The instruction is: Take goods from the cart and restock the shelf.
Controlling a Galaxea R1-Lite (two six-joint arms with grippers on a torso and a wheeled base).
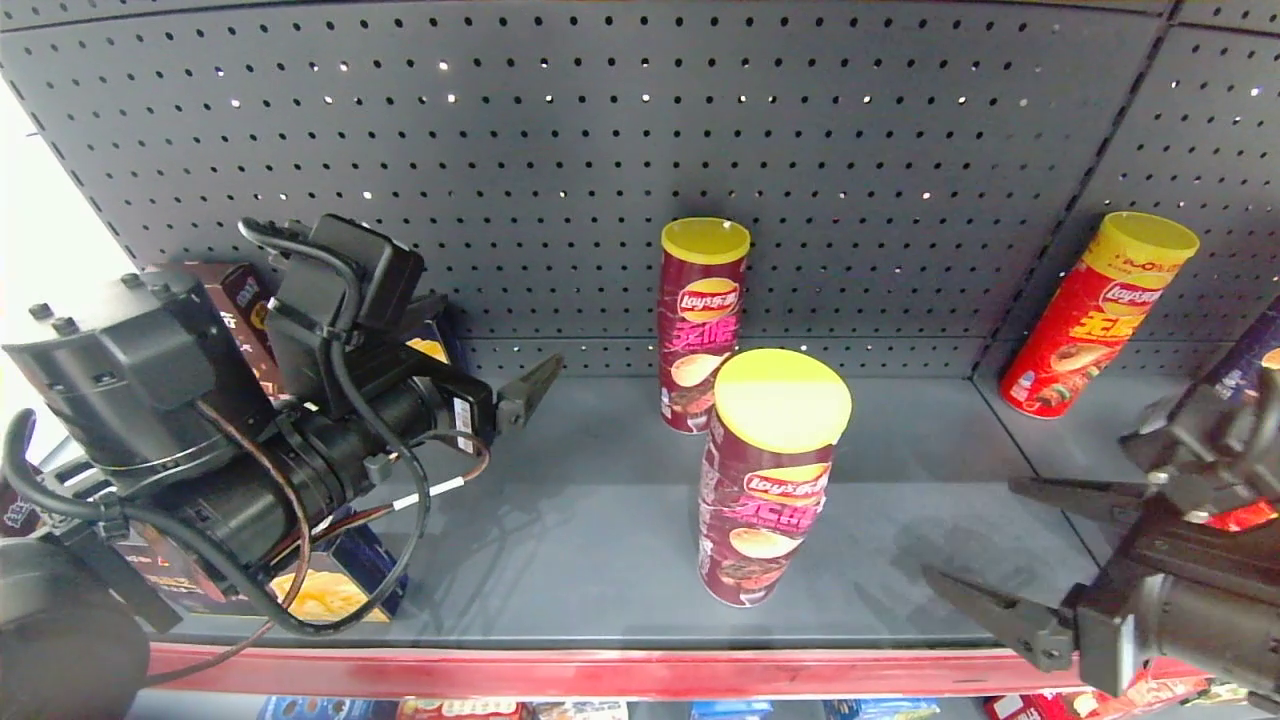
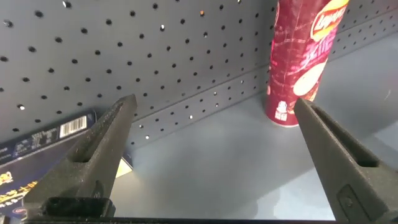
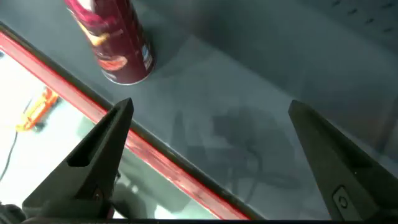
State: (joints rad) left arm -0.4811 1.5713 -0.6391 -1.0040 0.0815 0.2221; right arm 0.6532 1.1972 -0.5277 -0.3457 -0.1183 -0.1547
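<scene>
Facing the shelf (image 1: pixel 560 530), we find both claws spread wide and holding nothing. The left claw (image 2: pixel 214 106) hangs over the shelf's left end beside some boxes (image 1: pixel 330 590), its fingers aimed along the pegboard back wall (image 1: pixel 600 150). The right claw (image 1: pixel 975 535) sits at the front edge near the right corner, over the red lip (image 1: pixel 600 670).

Two maroon chip cans with yellow lids stand upright mid-shelf, long axes vertical. The rear can (image 1: pixel 700 325) is against the back wall. The front can (image 1: pixel 765 480) stands apart from it, nearer the lip. The rear can lies ahead of the left claw and slightly to its right. The front can lies to the right claw's left, and we judge that arm the nearer of the two to it. A red can (image 1: pixel 1095 315) stands in the next bay.

With empty claws, we judge the next move to be a reach for the front can. It depends on the right arm not knocking the front can, which looks tall, narrow and easy to tip.
</scene>
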